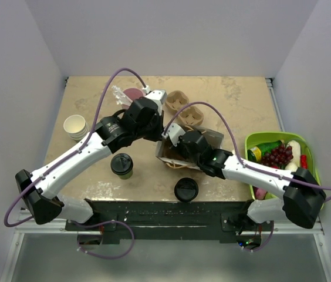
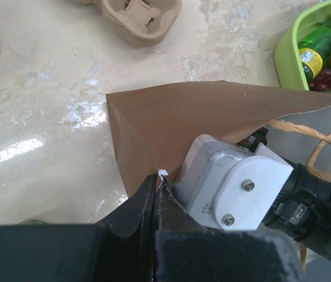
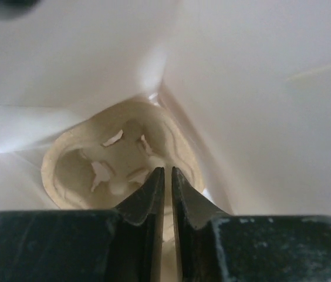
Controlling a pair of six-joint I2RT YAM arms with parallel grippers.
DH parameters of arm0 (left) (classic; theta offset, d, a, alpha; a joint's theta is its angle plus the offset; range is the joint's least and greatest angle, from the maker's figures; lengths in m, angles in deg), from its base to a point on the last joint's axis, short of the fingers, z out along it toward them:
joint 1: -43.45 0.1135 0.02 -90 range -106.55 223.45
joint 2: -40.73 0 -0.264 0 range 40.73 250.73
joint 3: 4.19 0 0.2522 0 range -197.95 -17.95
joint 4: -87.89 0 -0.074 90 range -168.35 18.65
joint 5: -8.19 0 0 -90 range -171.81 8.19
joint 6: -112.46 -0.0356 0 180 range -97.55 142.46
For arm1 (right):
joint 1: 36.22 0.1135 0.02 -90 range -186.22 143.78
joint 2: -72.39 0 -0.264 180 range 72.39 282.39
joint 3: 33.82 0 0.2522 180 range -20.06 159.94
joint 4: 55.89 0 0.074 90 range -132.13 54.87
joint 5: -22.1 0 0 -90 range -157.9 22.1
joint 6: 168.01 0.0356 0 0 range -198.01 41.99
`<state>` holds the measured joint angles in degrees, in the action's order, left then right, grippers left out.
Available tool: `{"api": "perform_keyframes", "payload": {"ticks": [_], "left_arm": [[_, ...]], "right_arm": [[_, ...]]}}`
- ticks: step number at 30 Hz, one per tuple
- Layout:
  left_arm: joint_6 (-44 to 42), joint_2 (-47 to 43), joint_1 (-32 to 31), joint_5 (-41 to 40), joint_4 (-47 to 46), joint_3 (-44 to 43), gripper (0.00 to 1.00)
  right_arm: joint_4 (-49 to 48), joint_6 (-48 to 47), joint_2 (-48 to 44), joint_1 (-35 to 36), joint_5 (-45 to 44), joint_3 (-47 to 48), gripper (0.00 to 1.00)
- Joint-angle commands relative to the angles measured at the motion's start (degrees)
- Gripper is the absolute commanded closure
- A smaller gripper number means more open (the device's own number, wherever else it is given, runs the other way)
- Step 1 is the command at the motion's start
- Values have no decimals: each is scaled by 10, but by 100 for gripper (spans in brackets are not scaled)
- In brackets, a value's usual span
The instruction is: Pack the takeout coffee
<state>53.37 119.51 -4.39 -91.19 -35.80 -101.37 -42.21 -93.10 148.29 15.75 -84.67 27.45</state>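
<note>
The takeout coffee (image 1: 121, 165), an olive-green cup with a black lid, stands upright on the table, left of the brown paper bag (image 1: 203, 140). My left gripper (image 1: 163, 134) is shut on the bag's upper left edge, which shows in the left wrist view (image 2: 158, 174) where the bag (image 2: 171, 120) is held open. My right gripper (image 3: 165, 171) is inside the bag, its jaws closed to a narrow slit above a pulp cup carrier (image 3: 115, 161) at the bag's bottom. The coffee's edge just shows at the bottom left of the left wrist view.
A loose black lid (image 1: 185, 190) lies near the front edge. A stack of lidless paper cups (image 1: 76, 127) stands at the left. A pink tumbler (image 1: 132, 93) and a two-cup pulp carrier (image 1: 183, 110) sit at the back. A green basket (image 1: 309, 154) of food is at the right.
</note>
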Motion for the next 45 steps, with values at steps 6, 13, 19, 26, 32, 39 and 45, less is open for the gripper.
{"api": "perform_keyframes", "payload": {"ticks": [6,13,19,26,32,39,45], "left_arm": [[38,20,12,-51,-9,-49,100],[22,12,23,5,-35,-35,100],[4,-9,24,36,-53,-17,100],[-3,-21,24,48,-53,-8,100],[-6,-39,24,72,-60,-1,100],[-15,-50,23,114,-70,4,100],[-12,-62,20,138,-81,23,100]], "right_arm": [[124,-94,-109,12,100,-5,78],[163,-92,-74,12,78,5,87],[194,-87,9,11,11,52,89],[209,-35,91,5,-86,79,93],[238,23,135,-9,-91,92,93],[250,67,204,-10,-99,114,94],[283,145,250,-11,-163,164,93]]}}
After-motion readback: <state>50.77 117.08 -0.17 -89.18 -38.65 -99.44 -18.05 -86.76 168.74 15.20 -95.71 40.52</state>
